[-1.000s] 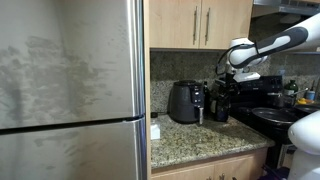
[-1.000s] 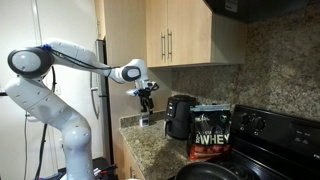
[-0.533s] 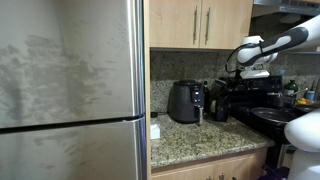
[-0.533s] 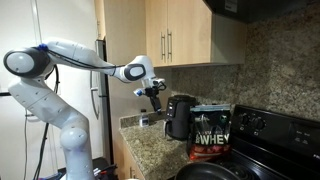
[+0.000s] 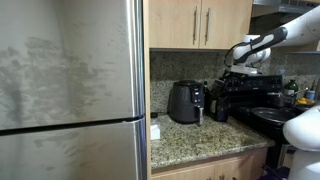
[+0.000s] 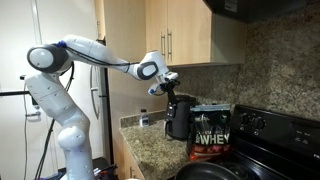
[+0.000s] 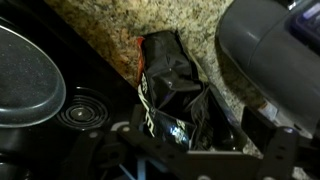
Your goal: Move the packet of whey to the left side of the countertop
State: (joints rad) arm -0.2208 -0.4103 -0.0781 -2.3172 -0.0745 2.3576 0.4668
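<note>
Hovering above the packet of whey (image 6: 211, 132), lettered "WHEY", the jaws are spread apart.

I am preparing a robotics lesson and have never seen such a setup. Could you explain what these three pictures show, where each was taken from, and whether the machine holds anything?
The white jointed machine is a robot arm with a two-fingered gripper at its end. Two pictures come from cameras standing in the kitchen, away from the robot. The remaining one comes from a camera on the wrist, looking down past the gripper. On the granite countertop stand a rounded black appliance and a black packet of whey, next to a black stove. The wrist view shows the packet below and a dark pan on the stove. The gripper hangs above the packet, apparently open, holding nothing.
</note>
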